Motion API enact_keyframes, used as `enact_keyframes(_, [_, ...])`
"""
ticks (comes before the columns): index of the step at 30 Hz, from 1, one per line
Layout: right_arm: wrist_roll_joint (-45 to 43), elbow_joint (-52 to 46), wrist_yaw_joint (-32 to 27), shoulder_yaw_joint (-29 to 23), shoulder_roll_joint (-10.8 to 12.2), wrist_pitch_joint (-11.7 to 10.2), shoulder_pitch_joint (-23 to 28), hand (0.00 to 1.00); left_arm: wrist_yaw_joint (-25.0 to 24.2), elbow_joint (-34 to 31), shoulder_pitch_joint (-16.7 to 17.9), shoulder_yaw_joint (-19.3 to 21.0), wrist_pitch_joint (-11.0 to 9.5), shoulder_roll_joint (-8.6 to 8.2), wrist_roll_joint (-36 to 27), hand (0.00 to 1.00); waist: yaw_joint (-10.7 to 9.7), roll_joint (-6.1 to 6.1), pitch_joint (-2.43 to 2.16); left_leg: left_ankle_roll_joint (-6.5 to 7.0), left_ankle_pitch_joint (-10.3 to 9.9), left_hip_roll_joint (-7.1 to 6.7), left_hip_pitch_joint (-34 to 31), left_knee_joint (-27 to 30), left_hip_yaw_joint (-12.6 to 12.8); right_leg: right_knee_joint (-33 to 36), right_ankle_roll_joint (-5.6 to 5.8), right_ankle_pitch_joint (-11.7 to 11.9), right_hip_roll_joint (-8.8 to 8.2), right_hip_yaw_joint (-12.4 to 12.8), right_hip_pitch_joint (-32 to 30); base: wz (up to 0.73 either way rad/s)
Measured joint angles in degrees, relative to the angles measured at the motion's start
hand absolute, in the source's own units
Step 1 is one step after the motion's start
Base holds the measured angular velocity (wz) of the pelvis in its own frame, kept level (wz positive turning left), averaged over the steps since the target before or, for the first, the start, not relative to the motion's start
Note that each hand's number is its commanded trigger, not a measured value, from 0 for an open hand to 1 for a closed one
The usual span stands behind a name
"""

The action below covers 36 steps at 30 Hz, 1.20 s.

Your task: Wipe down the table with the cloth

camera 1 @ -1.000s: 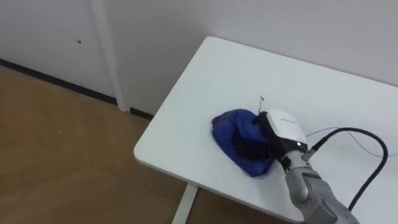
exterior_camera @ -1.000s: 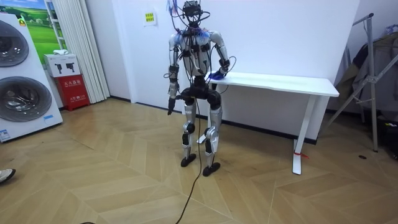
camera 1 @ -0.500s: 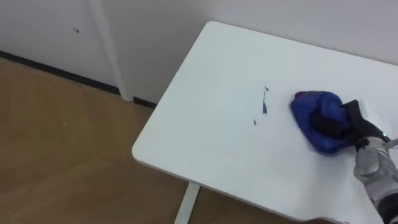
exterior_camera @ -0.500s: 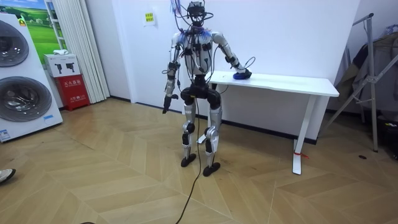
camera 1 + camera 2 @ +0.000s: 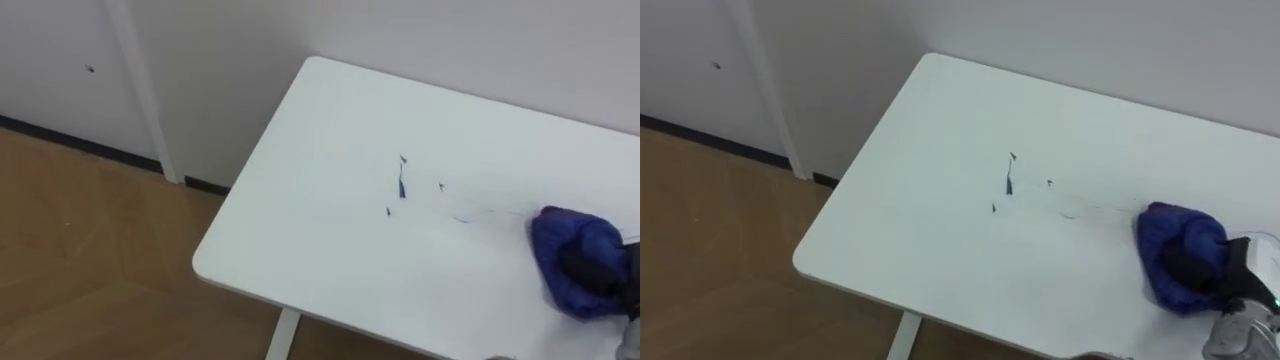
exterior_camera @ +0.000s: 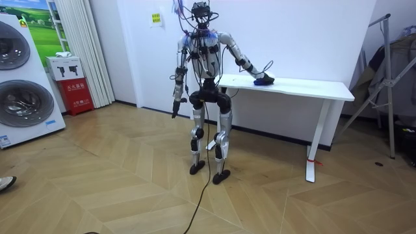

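Up close, the right hand (image 5: 1240, 268) has its dark fingers curled into the blue cloth (image 5: 1170, 245), a rumpled mound on the tabletop's (image 5: 940, 200) right side, well apart from small dark marks (image 5: 1009, 182). In the room view, the left hand (image 6: 174, 112) hangs by the hip; whether it is open, I cannot tell.

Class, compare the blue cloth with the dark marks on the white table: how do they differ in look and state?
The blue cloth is one bulky, bunched lump; the dark marks are a few thin, small specks. The cloth lies farther to the robot's right, gripped by the right hand; the marks sit nearer the middle, with nothing on them. Both rest on the white table.
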Motion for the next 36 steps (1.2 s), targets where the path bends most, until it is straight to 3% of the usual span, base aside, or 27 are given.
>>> enact_keyframes(5, [-2.85,-3.7,0.8,1.45,0.14,2.85,-0.23,1.0,-0.07,0.96,0.17,-0.21,0.04,-0.06,0.97,0.0,0.85,0.9,-0.07,0.33,-0.21,0.28,0.79,-0.7,0.69,-0.03,0.17,-0.11,0.19,1.21,0.17,-0.15])
enact_keyframes(9, [-8.35,-12.56,2.09,9.23,0.94,8.35,-1.26,1.0,-0.05,2.8,-0.22,-2.01,0.16,-0.19,0.98,0.0,3.37,1.81,0.03,-0.07,-0.1,1.01,1.03,-1.06,3.88,0.09,0.27,-0.16,0.63,3.1,-0.54,-0.44])
enact_keyframes(12, [-12.45,-20.12,5.52,17.66,4.29,10.68,-4.04,1.0,-0.13,3.36,-0.2,-3.64,0.6,-0.15,0.92,0.0,4.35,2.01,0.14,-0.91,0.09,1.88,0.92,-1.02,5.12,0.69,-0.16,0.08,1.43,2.93,-1.5,-0.26])
enact_keyframes(13, [-15.05,-22.08,7.14,20.62,6.14,10.57,-5.9,1.0,-0.38,3.16,-0.54,-4.64,0.61,-0.2,0.88,0.0,5.06,2.04,0.28,-1.23,0.25,2.17,0.69,-1.0,5.11,1.05,-0.29,0.13,1.65,2.62,-1.98,0.0])
enact_keyframes(14, [-15.93,-22.43,7.87,21.81,6.82,10.32,-6.99,1.0,-0.55,3.0,-0.67,-5.05,0.61,-0.23,0.69,0.0,5.19,2.0,0.44,-1.33,0.32,2.24,0.54,-0.99,5.02,0.97,-0.39,0.14,1.72,2.59,-2.05,0.05])
enact_keyframes(17, [-17.62,-23.01,10.55,25.07,7.93,8.8,-11.31,1.0,-1.42,0.96,-0.66,-6.1,0.66,-0.77,0.6,0.0,8.08,2.17,0.63,-1.48,0.64,2.07,-0.94,-1.0,4.13,0.9,-0.77,0.12,1.66,1.99,-3.1,0.2])
enact_keyframes(19, [-16.41,-20.0,10.75,24.83,8.11,8.69,-14.4,1.0,-1.61,0.96,-0.13,-5.93,1.01,-0.78,0.38,0.0,8.59,1.64,0.59,-1.32,1.3,1.92,-1.66,-0.88,2.5,0.84,-0.74,0.1,1.21,0.08,-3.53,0.5])
enact_keyframes(21, [-13.78,-16.89,10.76,24.81,7.69,8.79,-15.75,1.0,-1.77,0.95,1.05,-5.94,1.44,-0.69,0.4,0.0,8.66,1.55,0.55,-1.23,1.49,1.66,-1.92,-0.92,1.52,0.85,-0.72,0.09,1.02,-0.28,-3.51,0.4])
enact_keyframes(23, [-10.03,-14.44,10.58,24.18,6.88,7.41,-15.6,1.0,-1.9,0.95,2.3,-5.91,2.23,-0.67,0.43,0.0,8.15,1.39,0.65,-1.2,1.51,1.31,-2.0,-0.88,0.41,0.78,-0.7,0.08,0.85,-0.9,-3.18,0.31])
enact_keyframes(26, [-5.4,-11.81,9.99,19.01,6.58,4.65,-12.94,1.0,-2.6,0.96,2.63,-3.92,2.16,-0.47,0.54,0.0,6.85,0.97,0.59,-1.19,1.51,0.94,-1.89,-0.83,0.21,0.57,-0.52,-0.02,0.46,-1.87,-2.04,0.33])
enact_keyframes(29, [-2.29,-7.7,8.86,12.89,6.51,1.8,-9.83,1.0,-2.55,0.96,2.74,-2.93,1.7,0.02,0.64,0.0,4.91,1.3,0.74,-1.17,1.51,0.49,-0.92,-0.82,0.58,0.62,-0.32,-0.15,-0.02,-1.75,-0.62,0.22])
enact_keyframes(32, [-1.47,-6.47,6.86,7.77,4.85,0.44,-5.86,1.0,-2.41,0.92,2.63,-0.4,1.21,0.18,0.89,0.0,2.53,1.26,0.36,-0.72,1.24,0.25,-0.65,-0.81,1.07,0.78,-0.2,-0.22,-0.28,-1.63,-0.27,0.05])
enact_keyframes(34, [-1.04,-3.64,6.38,2.71,2.64,0.14,-3.21,1.0,-2.1,1.06,2.46,1.95,1.23,0.4,1.02,0.0,0.8,1.47,-0.32,-0.02,0.81,0.22,-0.68,-0.31,1.49,0.81,-0.08,-0.23,-0.29,-1.67,-0.1,-0.05])
enact_keyframes(36, [-1.09,-1.71,5.64,-0.94,1.05,-0.02,-0.71,1.0,-1.96,1.08,2.55,3.25,1.24,0.66,1.31,0.0,-0.34,1.62,-0.68,0.3,0.57,0.2,-0.15,-0.09,1.77,0.81,-0.06,-0.22,-0.3,-1.61,0.6,-0.04])
